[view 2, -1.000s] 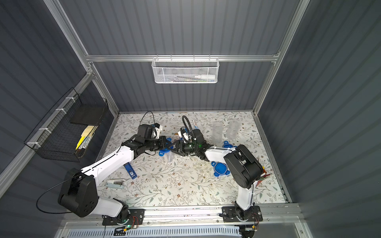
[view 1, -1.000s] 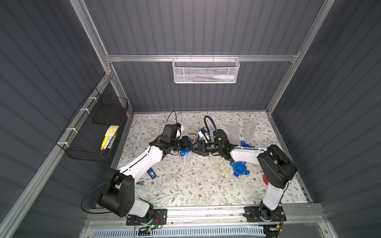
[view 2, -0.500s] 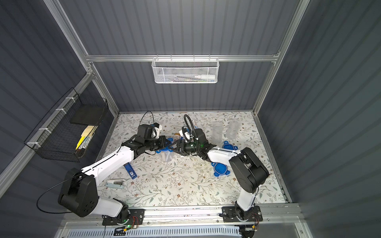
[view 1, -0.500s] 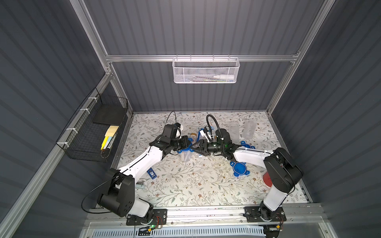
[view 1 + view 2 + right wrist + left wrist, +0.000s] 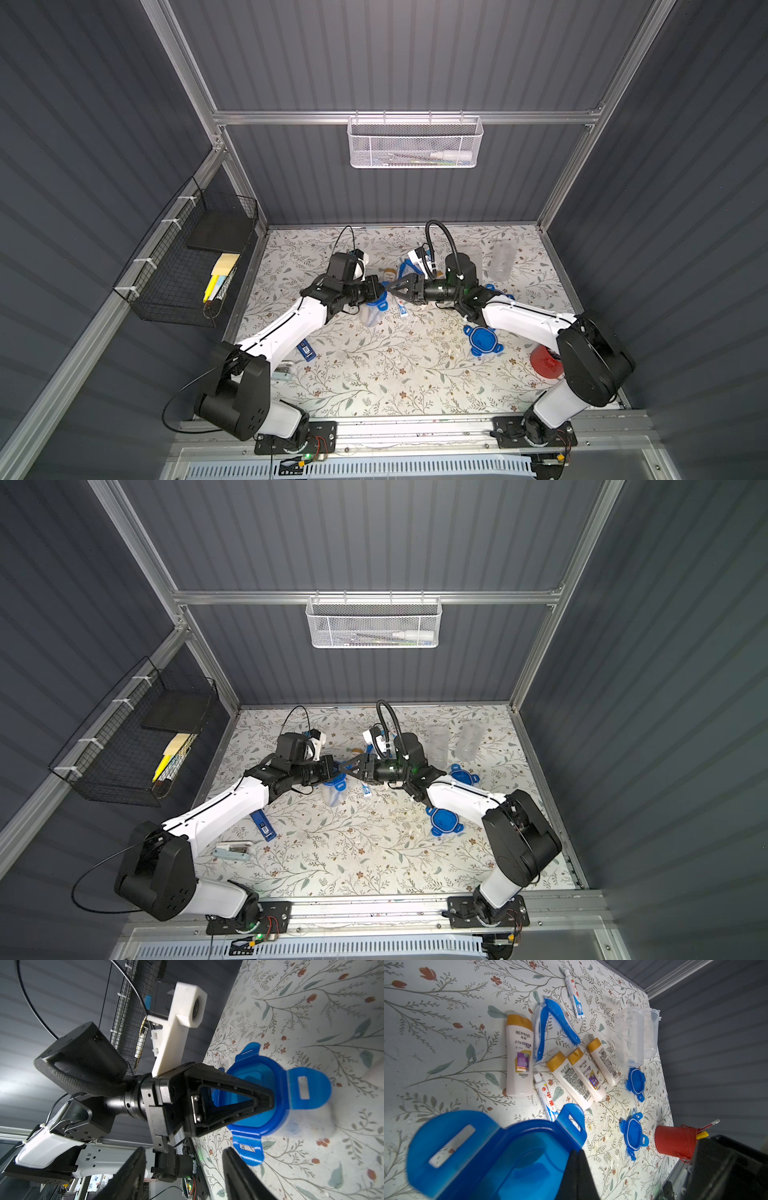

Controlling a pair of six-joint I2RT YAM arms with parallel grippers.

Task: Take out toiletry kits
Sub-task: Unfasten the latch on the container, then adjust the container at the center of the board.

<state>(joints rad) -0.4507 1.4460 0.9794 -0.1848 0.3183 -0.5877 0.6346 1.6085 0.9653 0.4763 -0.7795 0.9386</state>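
My left gripper (image 5: 268, 1103) is shut on the rim of a blue clip lid (image 5: 280, 1088) that sits on a clear jar (image 5: 307, 1124); the jar looks blurred. In both top views this jar (image 5: 372, 313) (image 5: 332, 793) is mid-table, under the left gripper (image 5: 380, 291). My right gripper (image 5: 182, 1153) faces it with its jaws open and empty, just short of a lid tab. Toiletry kit pieces lie loose on the floral table: cream bottles (image 5: 519, 1055) (image 5: 577, 1078), blue toothbrushes (image 5: 542, 1028) and toothpaste tubes (image 5: 574, 994) (image 5: 547, 1099).
Two empty clear jars (image 5: 631, 1036) stand at the back right, with loose blue lids (image 5: 635, 1081) (image 5: 633, 1136) near them. A red bucket (image 5: 544, 361) is at the right edge. A dark-blue gadget (image 5: 306, 349) and a stapler (image 5: 282, 372) lie front left. Wire baskets (image 5: 187, 257) (image 5: 415, 143) hang on the walls.
The right arm's elbow has swung to the right and lower while its open gripper stays by the jar. The left gripper has kept its hold on the lid.
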